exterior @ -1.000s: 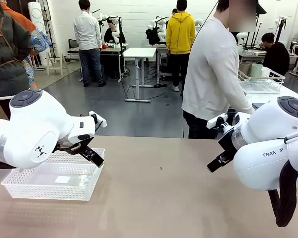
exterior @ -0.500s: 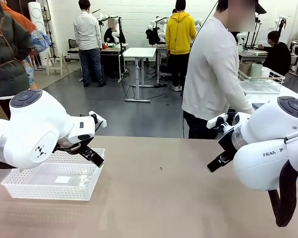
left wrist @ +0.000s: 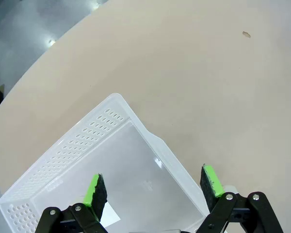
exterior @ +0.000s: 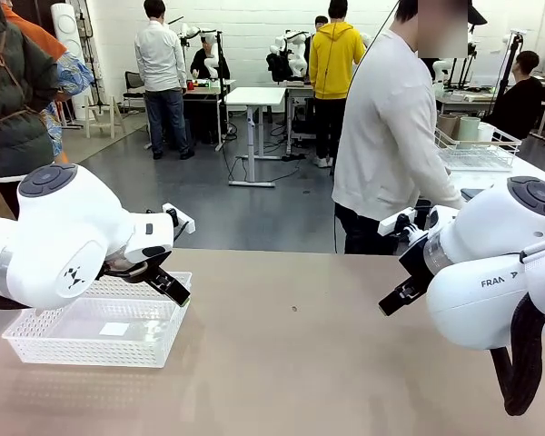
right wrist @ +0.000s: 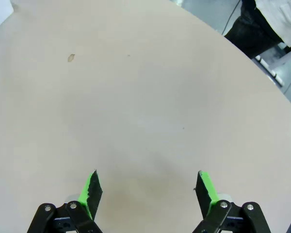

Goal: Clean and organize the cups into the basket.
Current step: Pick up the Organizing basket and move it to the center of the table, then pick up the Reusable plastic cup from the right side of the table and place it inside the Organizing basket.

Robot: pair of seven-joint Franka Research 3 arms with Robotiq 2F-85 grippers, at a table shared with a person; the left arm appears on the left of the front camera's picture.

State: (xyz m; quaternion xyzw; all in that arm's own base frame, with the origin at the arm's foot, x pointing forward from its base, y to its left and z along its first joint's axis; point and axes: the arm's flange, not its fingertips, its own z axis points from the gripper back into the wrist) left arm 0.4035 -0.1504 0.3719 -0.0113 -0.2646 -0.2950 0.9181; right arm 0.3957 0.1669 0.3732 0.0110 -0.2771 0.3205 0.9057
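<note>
The white lattice basket [exterior: 89, 351] lies empty on the tan table at the left. My left gripper [exterior: 176, 255] hangs open just above its right end; in the left wrist view the basket [left wrist: 82, 145] sits below the open left gripper [left wrist: 153, 187], nothing between the green pads. At the right side my right gripper [exterior: 393, 262] hovers open over bare tabletop, as the right wrist view shows [right wrist: 148, 187]. A tan cup [exterior: 449, 124] and a pale mint cup [exterior: 470, 128] stand in a white wire rack [exterior: 477, 156] on another table at the far right.
A person in a white top [exterior: 391, 136] stands at the table's far edge, right of centre, turned toward the rack. A small dark speck [exterior: 294, 309] marks the tabletop. Other people and tables stand farther back in the room.
</note>
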